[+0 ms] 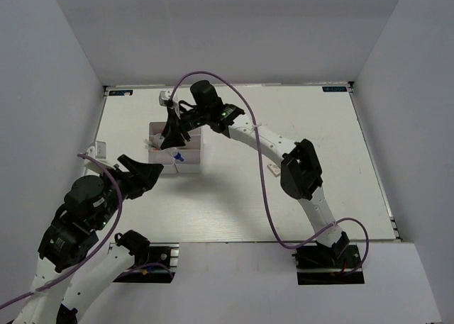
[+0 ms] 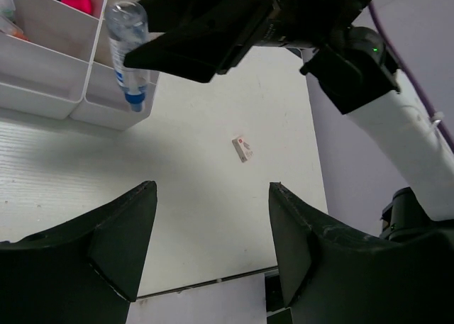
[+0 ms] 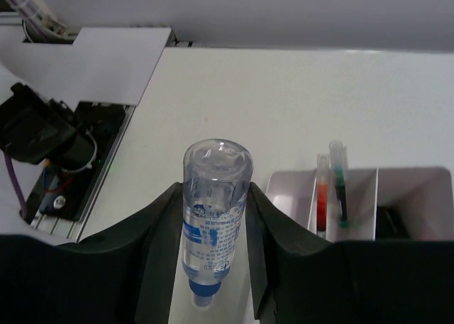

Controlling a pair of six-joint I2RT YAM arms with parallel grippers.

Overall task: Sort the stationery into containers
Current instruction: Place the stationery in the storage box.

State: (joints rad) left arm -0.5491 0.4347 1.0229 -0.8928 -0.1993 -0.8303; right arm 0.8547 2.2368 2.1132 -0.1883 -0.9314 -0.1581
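Placing step: your right fingers [image 3: 159, 232] clamped the tube [image 3: 213, 218], cap down, just over the box [image 2: 42, 76]. Left fingers [image 2: 128, 246] were wide, empty. Next call: lower, release. The eraser [image 2: 242, 148] lay loose on the surface [image 2: 213, 218].

clear blue-capped tube [image 3: 213, 218], white organizer [image 2: 44, 63]

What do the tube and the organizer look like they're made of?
The tube looks like clear, glossy plastic: you can see through its wall, and there is blue print on it. The organizer is probably white plastic: smooth, with thin moulded walls.
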